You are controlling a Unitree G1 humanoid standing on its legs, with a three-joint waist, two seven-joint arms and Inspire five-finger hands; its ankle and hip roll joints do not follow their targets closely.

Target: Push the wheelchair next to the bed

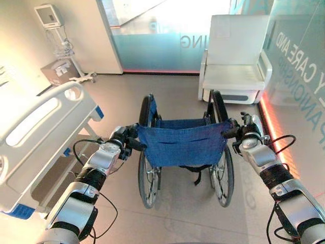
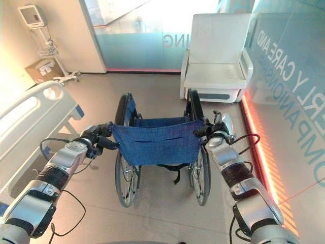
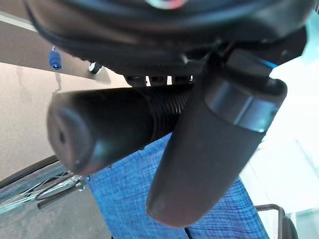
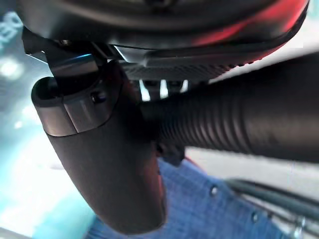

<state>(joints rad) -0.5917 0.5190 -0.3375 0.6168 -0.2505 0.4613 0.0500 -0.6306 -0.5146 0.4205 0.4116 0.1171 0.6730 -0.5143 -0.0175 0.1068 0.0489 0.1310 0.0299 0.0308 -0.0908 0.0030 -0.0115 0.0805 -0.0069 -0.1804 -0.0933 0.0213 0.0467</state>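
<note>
Both hands, left hand (image 1: 120,141) and right hand (image 1: 242,133), are open at the ribbed black push handles (image 3: 114,129) of a blue-fabric, steel-framed wheelchair (image 1: 183,145). It should roll easily if steered left toward the white plastic-railed hospital bed (image 1: 40,127).

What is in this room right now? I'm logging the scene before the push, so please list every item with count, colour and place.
wheelchair: one, blue fabric back, black wheels, centre of floor.
push handles: two, black, at the back's top corners.
bed: one, white with blue trim, left of wheelchair.
armchair: one, white, beyond wheelchair by the glass wall.
monitor stand: one, white, far left corner.
cardboard box: one, brown, beside the stand.
left hand: dark, open at left handle.
right hand: dark, open at right handle.
</note>
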